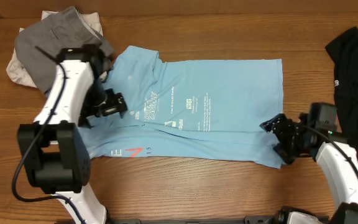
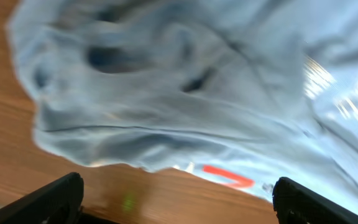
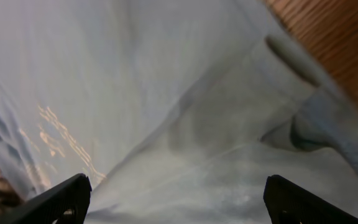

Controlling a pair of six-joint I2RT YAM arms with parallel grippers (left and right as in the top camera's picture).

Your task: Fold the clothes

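Note:
The clothes are chiefly a light blue T-shirt (image 1: 229,112) spread flat across the table's middle, its lower part folded up and white print showing. My left gripper (image 1: 109,104) hovers at the shirt's left sleeve. In the left wrist view this gripper (image 2: 179,208) is open, with only bare wood between its black fingers (image 2: 51,199) and the rumpled shirt (image 2: 185,93) just ahead. My right gripper (image 1: 277,135) is at the shirt's lower right corner. In the right wrist view it (image 3: 179,208) stands open over shirt fabric (image 3: 166,112), which lies beneath the wide-apart fingers (image 3: 58,200).
A heap of grey and off-white garments (image 1: 55,43) sits at the back left, behind the left arm. A black garment (image 1: 356,62) lies at the right edge. Brown wooden table (image 1: 229,31) shows around the shirt.

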